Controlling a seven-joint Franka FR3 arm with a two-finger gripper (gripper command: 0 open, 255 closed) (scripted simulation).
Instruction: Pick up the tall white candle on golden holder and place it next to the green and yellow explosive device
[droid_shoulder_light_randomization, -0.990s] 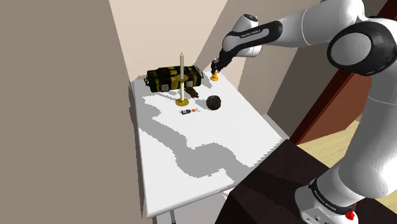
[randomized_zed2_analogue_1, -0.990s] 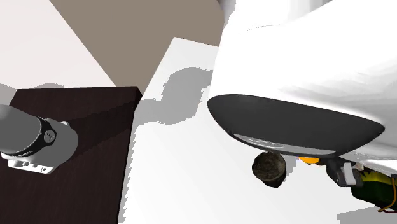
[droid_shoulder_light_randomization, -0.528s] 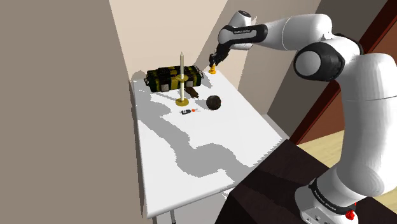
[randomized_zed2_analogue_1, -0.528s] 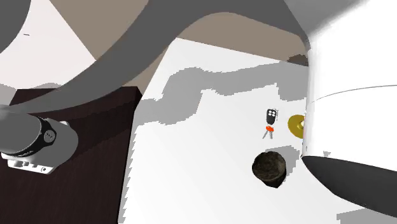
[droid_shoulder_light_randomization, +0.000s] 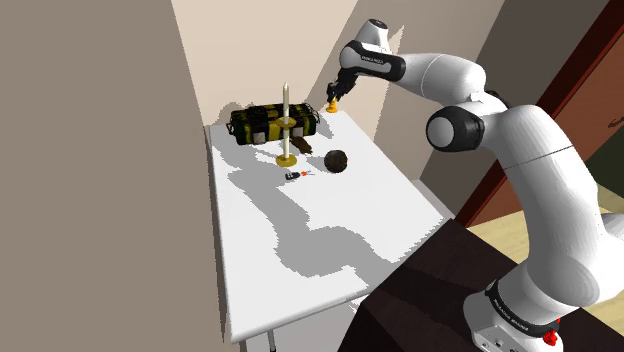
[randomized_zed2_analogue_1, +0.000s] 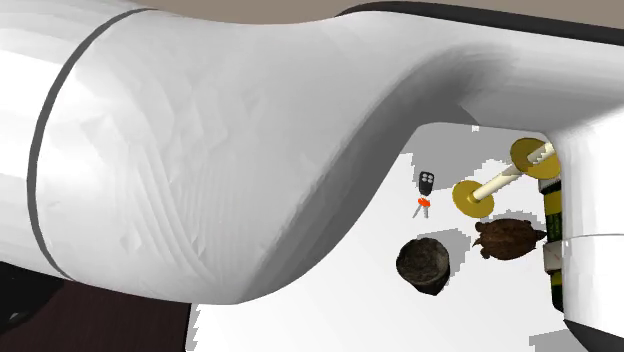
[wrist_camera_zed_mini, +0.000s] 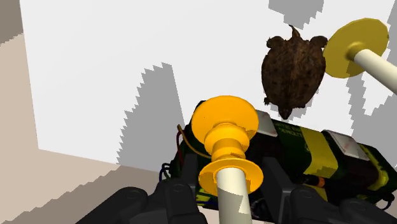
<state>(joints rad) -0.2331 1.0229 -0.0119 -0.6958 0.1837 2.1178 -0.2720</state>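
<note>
Shoulder view: white tabletop (droid_shoulder_light_randomization: 300, 250), with the green-and-yellow explosive device (droid_shoulder_light_randomization: 272, 122) at its far end. Tool (droid_shoulder_light_randomization: 334, 93) clenched on a cream candle (wrist_camera_zed_mini: 228, 165) with golden holder, at the device's end toward that view's right. Second candle (droid_shoulder_light_randomization: 286, 125) stands just beside the device. Brown turtle (wrist_camera_zed_mini: 294, 67), dark ball (droid_shoulder_light_randomization: 336, 160) and key fob (randomized_zed2_analogue_1: 427, 182) lie near.

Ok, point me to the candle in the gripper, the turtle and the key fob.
held candle (wrist_camera_zed_mini: 224, 119): wrist view, on its golden base disc.
turtle (wrist_camera_zed_mini: 292, 67): wrist view, middle of the brown shell.
key fob (randomized_zed2_analogue_1: 427, 181): second exterior view, on the black body.
</note>
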